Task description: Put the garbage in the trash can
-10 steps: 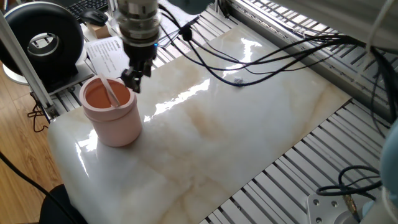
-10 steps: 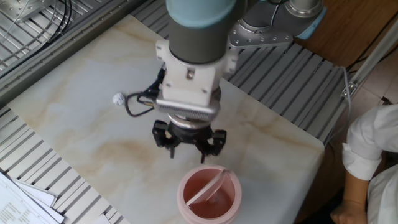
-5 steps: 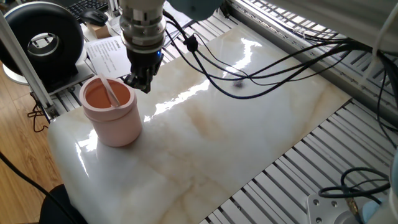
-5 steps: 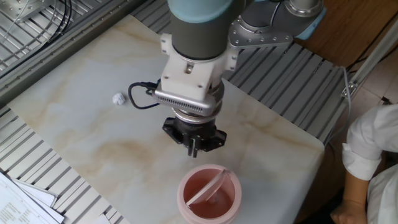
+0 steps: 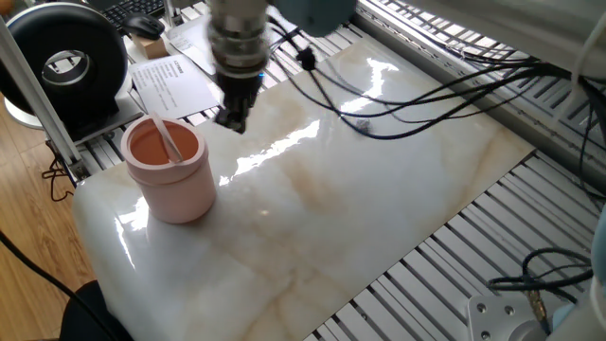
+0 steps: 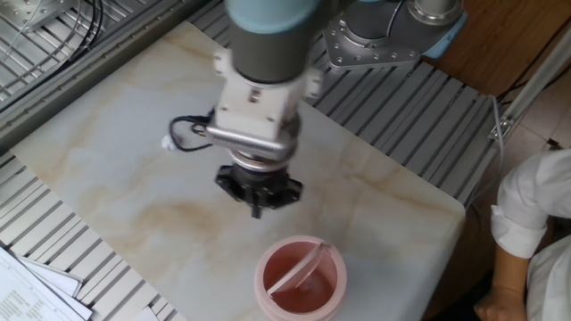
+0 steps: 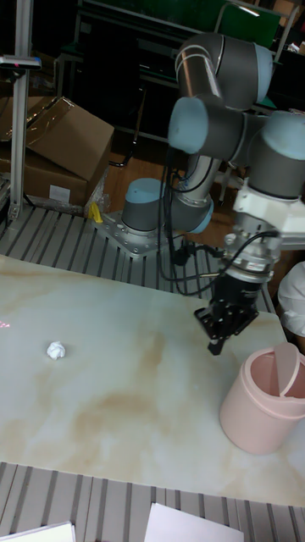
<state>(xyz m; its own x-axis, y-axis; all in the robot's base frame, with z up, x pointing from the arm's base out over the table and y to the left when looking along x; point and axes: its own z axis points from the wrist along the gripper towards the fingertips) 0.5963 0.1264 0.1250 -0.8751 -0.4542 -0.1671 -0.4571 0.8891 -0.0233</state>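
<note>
The trash can is a pale pink cylinder with an orange-pink inside, standing at one corner of the marble slab. Its swing lid is tilted on edge in the opening. My gripper hangs over the slab just beside the can, its fingers shut with nothing visible between them. One small grey-white wad of garbage lies on the slab far from the can. In the other fixed view the wad sits beside the arm's black cable, beyond my gripper. The tall fixed view shows my gripper left of the can.
A black round device and printed paper sheets lie off the slab behind the can. Black cables trail across the slab's far side. Slatted metal rails surround the slab. A person's white sleeve is at one edge.
The gripper's fingers, open a second ago by the can's rim, have shut. The gripper has drifted away from the can toward the slab's middle.
</note>
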